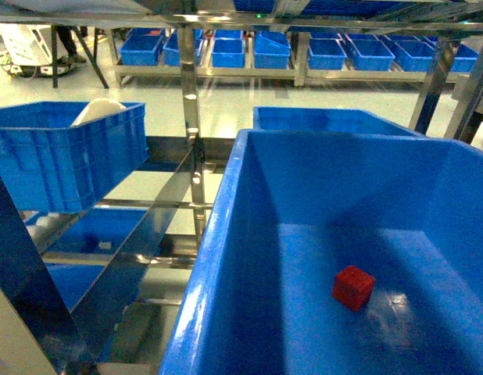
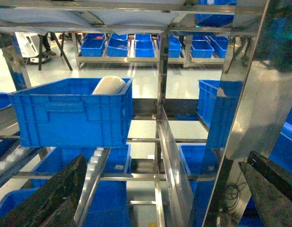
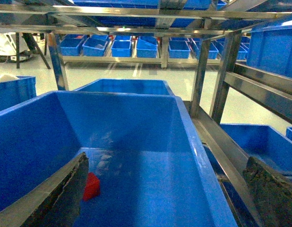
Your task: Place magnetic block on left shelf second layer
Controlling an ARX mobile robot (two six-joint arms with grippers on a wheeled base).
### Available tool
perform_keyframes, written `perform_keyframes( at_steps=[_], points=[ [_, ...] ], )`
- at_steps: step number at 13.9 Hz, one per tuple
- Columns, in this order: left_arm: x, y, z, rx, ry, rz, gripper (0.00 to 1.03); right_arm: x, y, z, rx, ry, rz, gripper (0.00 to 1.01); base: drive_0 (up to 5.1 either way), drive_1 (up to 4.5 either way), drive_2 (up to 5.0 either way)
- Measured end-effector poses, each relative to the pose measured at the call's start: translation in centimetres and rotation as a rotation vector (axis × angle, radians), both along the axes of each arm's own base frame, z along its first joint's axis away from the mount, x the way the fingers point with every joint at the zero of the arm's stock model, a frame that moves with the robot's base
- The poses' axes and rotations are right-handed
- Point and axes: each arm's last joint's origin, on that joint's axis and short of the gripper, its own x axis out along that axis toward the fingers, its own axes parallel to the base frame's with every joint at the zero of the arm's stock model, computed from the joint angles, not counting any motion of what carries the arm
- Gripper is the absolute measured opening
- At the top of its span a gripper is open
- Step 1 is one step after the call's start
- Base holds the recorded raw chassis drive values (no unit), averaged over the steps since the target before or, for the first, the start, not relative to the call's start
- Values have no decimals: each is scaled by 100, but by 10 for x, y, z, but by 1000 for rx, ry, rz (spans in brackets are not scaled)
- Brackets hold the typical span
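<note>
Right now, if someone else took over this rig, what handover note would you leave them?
Left gripper: open, holding nothing, looking at the left rack.
Right gripper: open, holding nothing, above the large blue crate.
Magnetic block: resting on that crate's floor, untouched; the right wrist view shows it beside the left one of the fingers.
Left shelf crate: holds a white object.
Done: nothing visible. Left: grasp the block, carry it to the left shelf second layer.

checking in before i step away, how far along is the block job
Nothing looks done yet: the magnetic block lies on the floor of the big blue crate, ungripped. Both wrist views show open jaws with nothing between them. Left: grasp the block and carry it to the left shelf second layer.
</note>
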Motion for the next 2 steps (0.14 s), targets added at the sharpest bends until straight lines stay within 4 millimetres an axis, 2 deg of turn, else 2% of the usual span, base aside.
perform_keyframes(
  at_steps=[2],
  points=[
    [0,0,0,0,0,0,98,0,0,0,0,0,0,98,0,0,0]
  ],
)
